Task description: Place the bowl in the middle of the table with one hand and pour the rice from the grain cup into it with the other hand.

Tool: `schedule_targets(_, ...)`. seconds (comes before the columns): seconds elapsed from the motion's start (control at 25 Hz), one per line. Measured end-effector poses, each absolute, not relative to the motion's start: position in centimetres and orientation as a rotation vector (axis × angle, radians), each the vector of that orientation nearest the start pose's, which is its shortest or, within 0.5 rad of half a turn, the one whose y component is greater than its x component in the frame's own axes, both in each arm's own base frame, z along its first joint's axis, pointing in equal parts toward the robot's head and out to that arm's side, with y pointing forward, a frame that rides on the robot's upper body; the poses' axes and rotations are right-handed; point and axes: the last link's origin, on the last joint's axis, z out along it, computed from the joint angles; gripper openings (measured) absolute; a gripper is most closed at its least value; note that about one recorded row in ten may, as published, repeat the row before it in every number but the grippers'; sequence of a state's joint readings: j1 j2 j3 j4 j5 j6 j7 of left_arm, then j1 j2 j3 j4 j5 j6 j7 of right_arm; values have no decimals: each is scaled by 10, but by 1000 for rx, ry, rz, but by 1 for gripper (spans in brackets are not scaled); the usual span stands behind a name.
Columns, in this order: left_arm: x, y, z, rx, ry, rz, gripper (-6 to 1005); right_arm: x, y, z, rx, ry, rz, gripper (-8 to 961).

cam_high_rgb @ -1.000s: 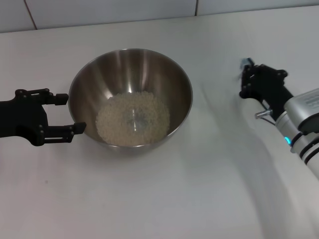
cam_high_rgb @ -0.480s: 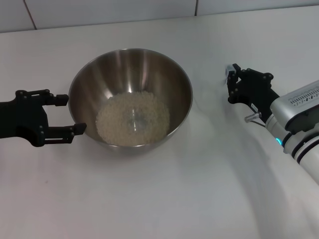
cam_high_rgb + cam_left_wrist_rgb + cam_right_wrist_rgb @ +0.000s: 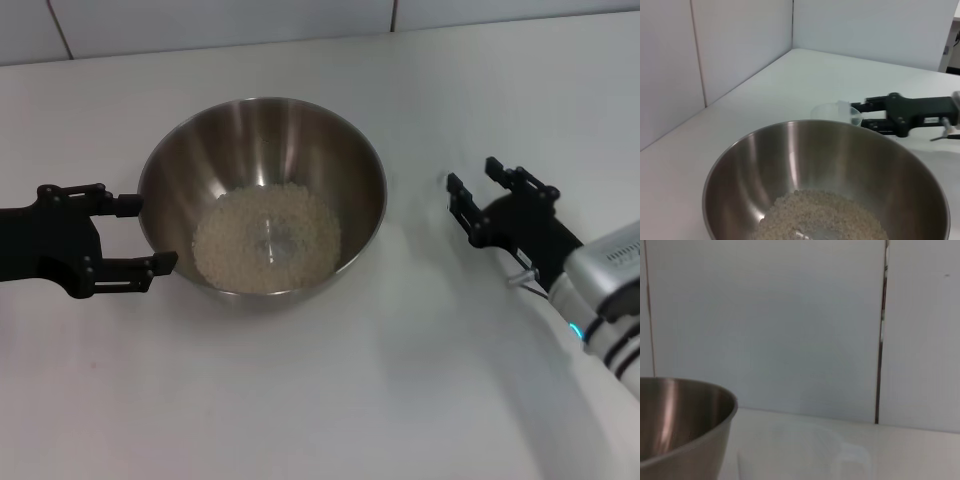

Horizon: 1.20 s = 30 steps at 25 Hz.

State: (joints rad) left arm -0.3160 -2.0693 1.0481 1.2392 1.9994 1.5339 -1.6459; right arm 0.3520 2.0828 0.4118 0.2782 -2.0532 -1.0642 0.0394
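Observation:
The steel bowl (image 3: 262,130) stands mid-table with a heap of rice (image 3: 265,240) in its bottom. It also shows in the left wrist view (image 3: 790,160) and the right wrist view (image 3: 675,410). My left gripper (image 3: 150,233) is open, its fingers at the bowl's left outer wall. My right gripper (image 3: 473,180) is to the right of the bowl and apart from it, its fingers opening at the side of the upright, see-through grain cup (image 3: 832,111). The cup also shows faintly in the right wrist view (image 3: 795,450), and hardly at all in the head view. It looks empty.
The white table (image 3: 320,400) runs back to a tiled wall (image 3: 200,20). Bare tabletop lies in front of the bowl and between the bowl and the right gripper.
My right gripper has turned back from a tilted pose to level, bringing the cup upright, and come a little nearer and lower. The left gripper and bowl have barely moved.

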Motion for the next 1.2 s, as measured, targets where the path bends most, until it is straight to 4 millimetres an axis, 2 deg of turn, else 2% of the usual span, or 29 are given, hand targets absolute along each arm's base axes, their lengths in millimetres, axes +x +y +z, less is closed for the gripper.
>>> schedule_targets(0.12, -240, 314, 39, -2781, -410, -296, 805, 335, 265, -69, -1786, 611, 621, 426)
schedule_targets(0.2, -241, 314, 38, -2781, -412, -295, 805, 343, 252, -60, -1727, 626, 643, 621)
schedule_targets(0.24, -241, 314, 38, -2781, -413, -295, 805, 348, 247, -54, -1680, 643, 658, 657)
schedule_targets(0.36, -242, 314, 39, -2779, -408, -293, 805, 364, 234, -19, -1490, 669, 764, 764)
schedule_targets(0.44, -242, 314, 39, -2778, -407, -293, 805, 362, 229, 7, -1427, 624, 911, 835)
schedule_targets(0.48, -242, 314, 39, -2778, -406, -293, 805, 358, 229, 17, -1440, 589, 991, 835)
schedule_targets(0.6, -242, 315, 39, -2772, -403, -292, 805, 335, 246, 43, -1705, 445, 1177, 834)
schedule_targets(0.72, -242, 316, 37, -2773, -406, -294, 805, 312, 274, 54, -2059, 379, 1200, 834)
schedule_targets(0.84, -241, 317, 37, -2774, -405, -295, 805, 293, 302, 55, -2346, 353, 1015, 833)
schedule_targets(0.92, -240, 317, 37, -2776, -400, -296, 805, 282, 315, 56, -2457, 299, 872, 833)
schedule_targets(1.2, -239, 318, 36, -2783, -397, -290, 805, 256, 344, 56, -2662, 313, 588, 832)
